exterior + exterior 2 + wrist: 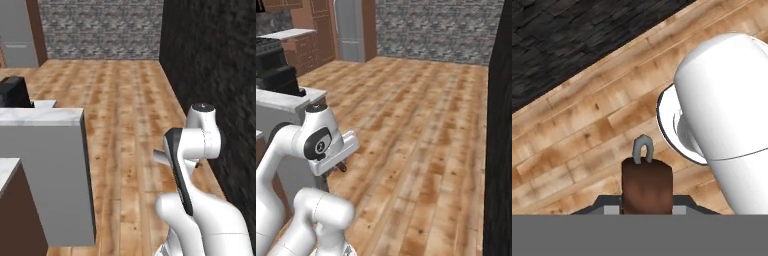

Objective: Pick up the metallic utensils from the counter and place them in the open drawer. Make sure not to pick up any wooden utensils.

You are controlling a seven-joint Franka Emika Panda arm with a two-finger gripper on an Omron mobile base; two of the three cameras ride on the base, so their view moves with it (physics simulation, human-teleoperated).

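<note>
I hold a short utensil (646,185) between the tips of my gripper (646,207): in the hand view its dark brown handle stands up from between my two fingertips, which are pressed against its sides, and a small grey metal loop sticks out of its far end. Whether the blade is below my fingers I cannot tell, since that part is hidden. Behind the utensil lies a wooden plank floor (587,135), and past the floor runs a dark, rough black wall (572,45). In the left base view my white arm (195,150) is folded low over the floor, next to that same dark wall (215,65) on the right. To the left stands a grey cabinet block topped by a white marble counter (45,116), with a black object (15,92) resting on it further back. In the right base view the counter (286,100) sits just behind my arm's elbow, and a grey stone wall (436,30) closes the far end of the room beside a tall grey door (351,30).
</note>
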